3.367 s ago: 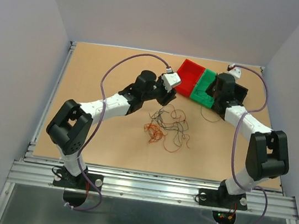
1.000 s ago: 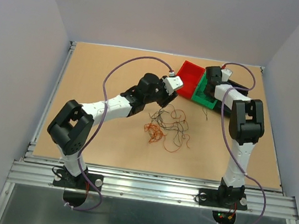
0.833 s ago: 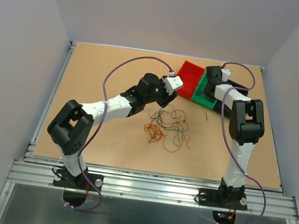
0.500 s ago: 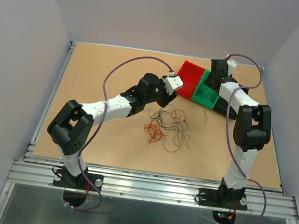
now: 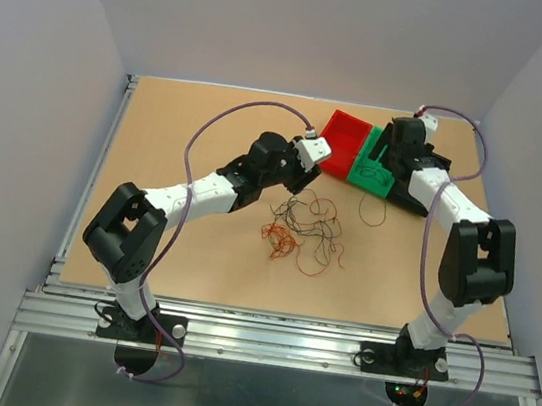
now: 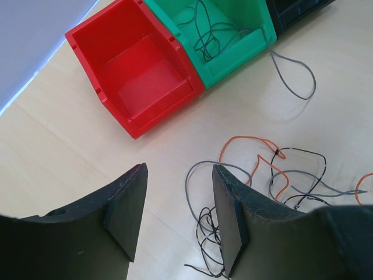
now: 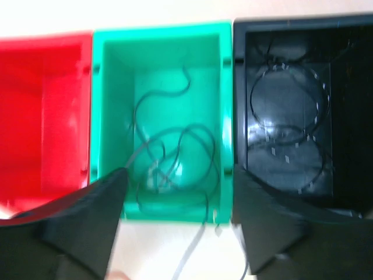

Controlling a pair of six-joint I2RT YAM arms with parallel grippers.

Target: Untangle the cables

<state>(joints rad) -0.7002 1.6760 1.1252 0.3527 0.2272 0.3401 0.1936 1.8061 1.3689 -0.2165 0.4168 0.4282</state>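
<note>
— Where are the cables (image 5: 303,230)?
— Tangled mid-tabletop (image 5: 189,141); a few lie in the green bin (image 7: 157,29).
— Pincers?
— Left pincer (image 6: 178,169) spread, holding nothing; right pincer (image 7: 178,175) spread above that bin.

The right tool (image 7: 178,186) stayed above the green bin (image 5: 367,181), in the upper right of the frame, and its jaws opened wider. The right elbow (image 5: 475,262) swung inward, then back to the right. The grey cable (image 6: 294,79) before that bin spread into a bigger loop.
</note>
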